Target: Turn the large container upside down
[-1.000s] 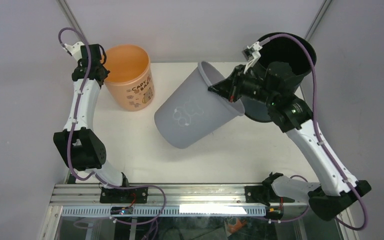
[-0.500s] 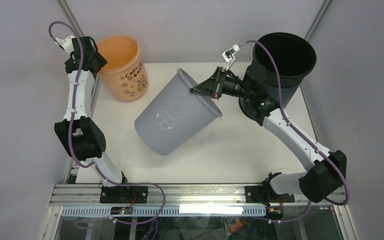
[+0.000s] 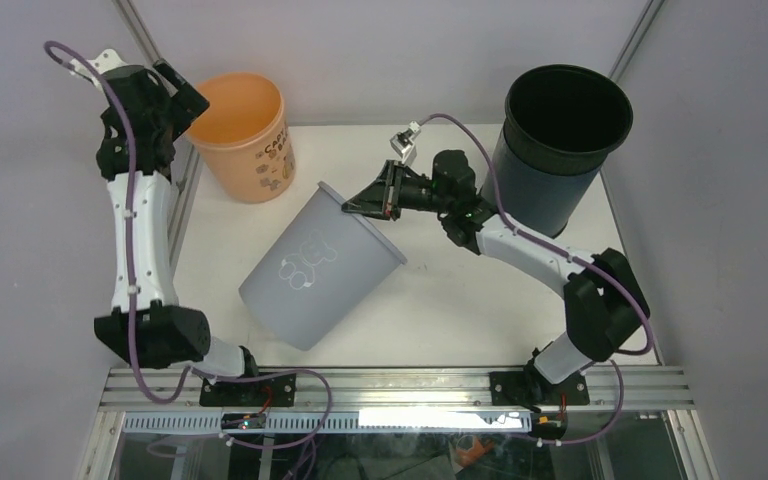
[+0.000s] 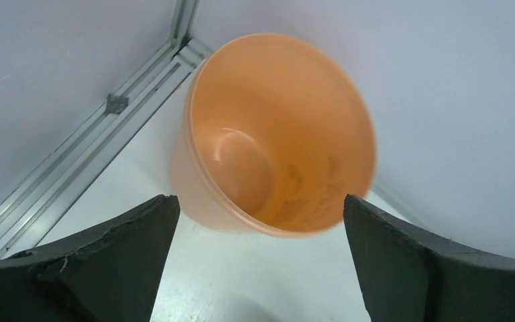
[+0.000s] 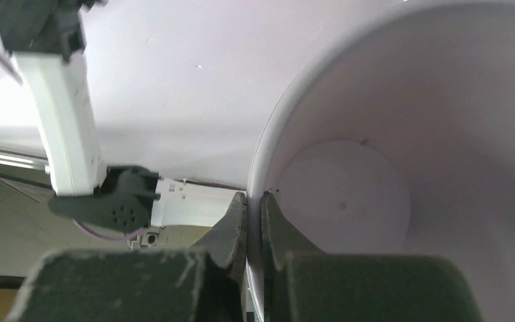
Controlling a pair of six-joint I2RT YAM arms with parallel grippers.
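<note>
Here, right claw (image 3: pixel 352 208) pinches the rim of the tilted grey plastic bucket (image 3: pixel 315 265) beneath it; slow wrist roll advised.

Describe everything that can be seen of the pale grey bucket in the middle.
The grey bucket is a smooth, plastic-looking tapered tub with a thin lip and a white line drawing on its side. It is empty and tilted steeply, mouth toward the far right, base toward the near left, over the table. The right pincer is shut on its rim, one finger inside, one outside.
</note>
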